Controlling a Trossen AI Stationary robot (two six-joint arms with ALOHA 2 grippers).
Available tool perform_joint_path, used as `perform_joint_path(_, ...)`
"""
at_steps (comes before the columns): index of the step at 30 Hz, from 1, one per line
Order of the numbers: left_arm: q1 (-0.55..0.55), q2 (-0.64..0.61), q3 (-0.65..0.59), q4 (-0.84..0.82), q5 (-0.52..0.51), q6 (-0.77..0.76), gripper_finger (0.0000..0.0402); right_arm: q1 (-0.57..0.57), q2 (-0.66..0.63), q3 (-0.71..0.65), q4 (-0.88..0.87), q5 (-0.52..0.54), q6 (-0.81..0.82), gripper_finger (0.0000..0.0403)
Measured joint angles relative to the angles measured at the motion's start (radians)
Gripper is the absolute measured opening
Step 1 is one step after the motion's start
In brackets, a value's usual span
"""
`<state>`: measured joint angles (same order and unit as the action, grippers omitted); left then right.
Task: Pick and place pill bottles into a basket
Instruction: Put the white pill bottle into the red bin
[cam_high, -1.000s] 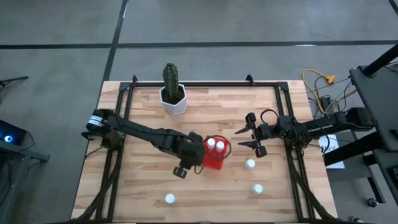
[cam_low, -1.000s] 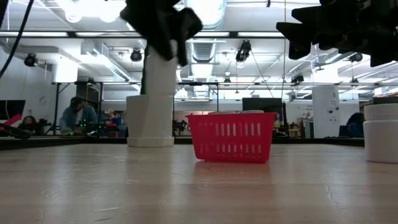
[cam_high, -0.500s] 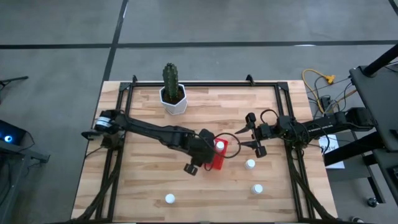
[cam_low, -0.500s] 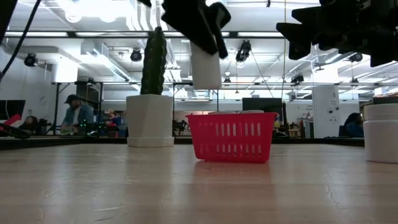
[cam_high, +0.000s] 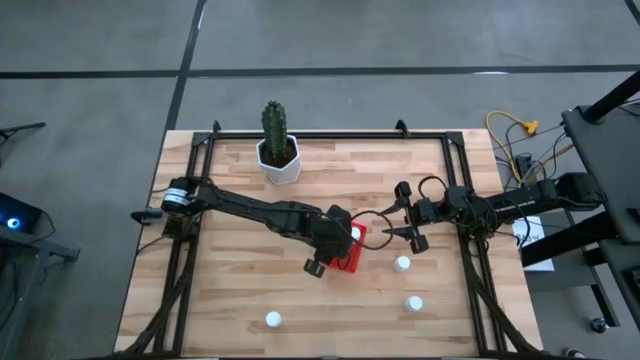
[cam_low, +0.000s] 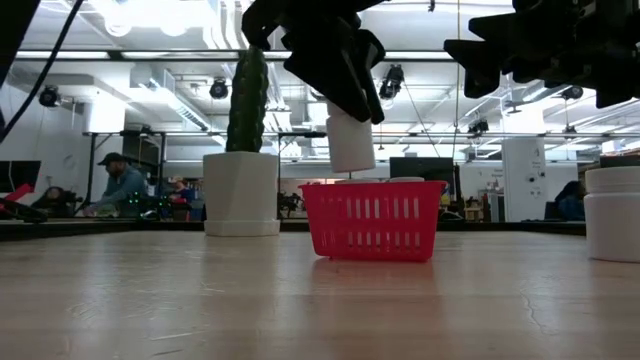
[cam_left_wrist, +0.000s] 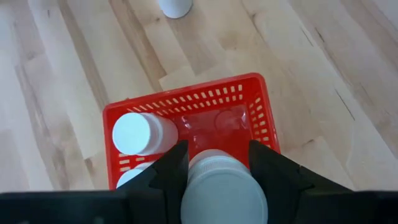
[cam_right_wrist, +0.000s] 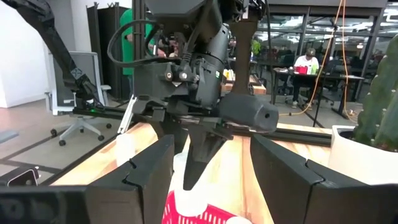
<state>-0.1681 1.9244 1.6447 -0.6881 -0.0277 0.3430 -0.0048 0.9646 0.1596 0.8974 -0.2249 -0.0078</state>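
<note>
My left gripper (cam_high: 338, 240) is shut on a white pill bottle (cam_low: 351, 142) and holds it just above the red mesh basket (cam_low: 373, 220), which also shows in the high view (cam_high: 352, 258). Two white bottles (cam_left_wrist: 142, 132) stand in the basket's far part. Three more bottles stand on the table: two to the right of the basket (cam_high: 402, 264) (cam_high: 414, 303) and one near the front edge (cam_high: 273, 320). My right gripper (cam_high: 386, 222) is open and empty, hovering to the right of the basket. My left gripper pinches the bottle's upper part, at the sides of its cap (cam_left_wrist: 217, 180), between its two fingers (cam_left_wrist: 173, 167). The fingers come from above, pointing down. The bottle hangs upright below them, its body (cam_low: 351, 150) lifted clear above the basket's rim.
A white hexagonal pot with a green cactus (cam_high: 279, 158) stands at the far side, left of centre. Black frame rails run along the table's edges (cam_high: 190, 200). A large white bottle (cam_low: 612, 215) shows close at the low view's right. People sit in the room behind.
My left gripper has carried the bottle toward the table's right edge, from beside the basket's left side to over the basket, and has come down toward its rim. The bottle stays upright in the hold.
</note>
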Motion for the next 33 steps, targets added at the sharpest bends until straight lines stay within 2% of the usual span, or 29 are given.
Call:
perform_joint_path(16, 0.038, 0.076, -0.004, 0.024, -0.007, 0.016, 0.0133, 0.000, 0.000, 0.000, -0.003, 0.018, -0.002, 0.0203)
perform_joint_path(33, 0.058, 0.085, -0.004, 0.028, -0.007, 0.031, 0.0133, 0.000, 0.000, 0.000, -0.003, 0.016, -0.010, 0.0203)
